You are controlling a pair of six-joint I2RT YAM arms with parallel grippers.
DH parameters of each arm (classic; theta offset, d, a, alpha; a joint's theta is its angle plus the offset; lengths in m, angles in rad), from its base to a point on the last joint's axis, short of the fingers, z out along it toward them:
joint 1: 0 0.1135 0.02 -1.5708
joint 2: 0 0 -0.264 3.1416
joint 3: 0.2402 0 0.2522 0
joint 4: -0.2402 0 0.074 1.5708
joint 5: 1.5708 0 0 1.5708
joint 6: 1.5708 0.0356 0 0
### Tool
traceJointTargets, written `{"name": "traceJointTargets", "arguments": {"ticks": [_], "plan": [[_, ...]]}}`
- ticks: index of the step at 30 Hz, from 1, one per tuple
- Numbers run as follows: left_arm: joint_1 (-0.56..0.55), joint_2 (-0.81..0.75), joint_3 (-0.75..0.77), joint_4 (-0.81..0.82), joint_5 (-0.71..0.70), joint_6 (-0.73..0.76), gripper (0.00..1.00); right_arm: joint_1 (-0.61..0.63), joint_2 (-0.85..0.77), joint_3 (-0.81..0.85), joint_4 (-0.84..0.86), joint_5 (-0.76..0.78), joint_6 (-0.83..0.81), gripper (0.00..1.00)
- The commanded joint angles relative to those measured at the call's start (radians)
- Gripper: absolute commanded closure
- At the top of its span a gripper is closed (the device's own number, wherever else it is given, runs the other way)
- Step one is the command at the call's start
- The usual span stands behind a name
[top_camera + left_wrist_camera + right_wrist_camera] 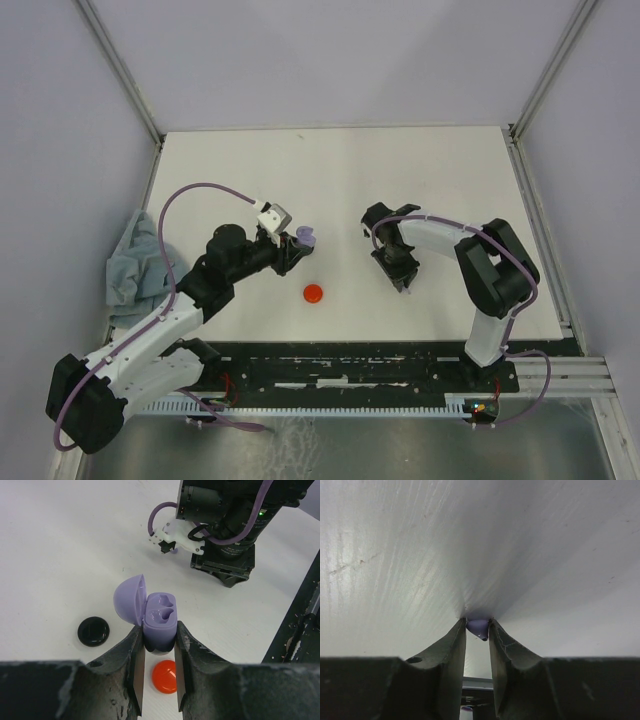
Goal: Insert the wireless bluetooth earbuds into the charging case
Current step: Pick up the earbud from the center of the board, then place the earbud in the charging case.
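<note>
My left gripper (159,641) is shut on a lavender charging case (160,622) and holds it above the table with the lid flipped open to the left. Both of its sockets look empty. In the top view the case (304,238) sits at the tip of the left gripper (291,250). My right gripper (477,626) points down at the white table, and its fingertips pinch a small lavender earbud (478,627) from both sides. In the top view the right gripper (403,280) stands to the right of the case. The earbud is hidden there.
A round red case (314,293) lies on the table between the arms, below the held case (165,676). A round black case (93,631) lies behind it. A grey cloth (135,262) is bunched at the table's left edge.
</note>
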Motion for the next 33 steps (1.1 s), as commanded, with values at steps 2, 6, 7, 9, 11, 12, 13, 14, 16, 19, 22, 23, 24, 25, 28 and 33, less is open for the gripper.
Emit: {"name": "traceJointTargets", "arguments": {"ticks": [2,6,7,9,11,12,13,14,16,19,22,23,24,25,28,33], "plan": [[0.006,-0.01,0.022,0.055,0.019,0.044,0.97,-0.004,0.002,0.024,0.01,0.014,-0.001,0.7],[0.006,-0.027,0.001,0.096,0.027,0.035,0.97,-0.005,-0.051,0.033,0.001,0.013,0.026,0.74],[0.007,-0.032,-0.006,0.114,0.031,0.034,0.97,-0.004,-0.069,0.036,-0.002,0.011,0.035,0.74],[0.005,-0.042,-0.022,0.144,0.047,0.033,0.97,-0.002,-0.111,0.047,-0.009,0.006,0.051,0.75],[0.006,-0.047,-0.039,0.178,0.061,0.031,0.97,0.002,-0.158,0.066,-0.017,0.006,0.072,0.75],[0.007,-0.052,-0.049,0.198,0.074,0.03,0.97,0.004,-0.182,0.076,-0.021,0.007,0.082,0.76],[0.006,-0.055,-0.06,0.219,0.081,0.03,0.97,0.009,-0.207,0.088,-0.024,0.012,0.095,0.76],[0.006,-0.059,-0.069,0.241,0.09,0.029,0.97,0.015,-0.232,0.1,-0.026,0.016,0.11,0.77],[0.006,-0.069,-0.091,0.286,0.106,0.027,0.97,0.036,-0.278,0.121,-0.024,0.025,0.135,0.77],[0.006,-0.079,-0.118,0.339,0.138,0.029,0.97,0.073,-0.345,0.158,-0.022,0.051,0.182,0.77],[0.006,-0.087,-0.135,0.379,0.158,0.042,0.97,0.11,-0.405,0.188,-0.008,0.075,0.221,0.77],[0.005,-0.086,-0.138,0.391,0.159,0.047,0.97,0.124,-0.419,0.198,-0.006,0.084,0.231,0.77],[0.006,-0.086,-0.139,0.399,0.161,0.051,0.97,0.137,-0.434,0.211,-0.003,0.095,0.241,0.77],[0.006,-0.084,-0.141,0.408,0.165,0.06,0.97,0.149,-0.448,0.224,0.0,0.104,0.251,0.77],[0.006,-0.075,-0.142,0.434,0.18,0.076,0.97,0.19,-0.482,0.258,0.024,0.126,0.275,0.77],[0.006,-0.051,-0.137,0.479,0.225,0.106,0.97,0.243,-0.544,0.263,0.122,0.138,0.324,0.77]]}}
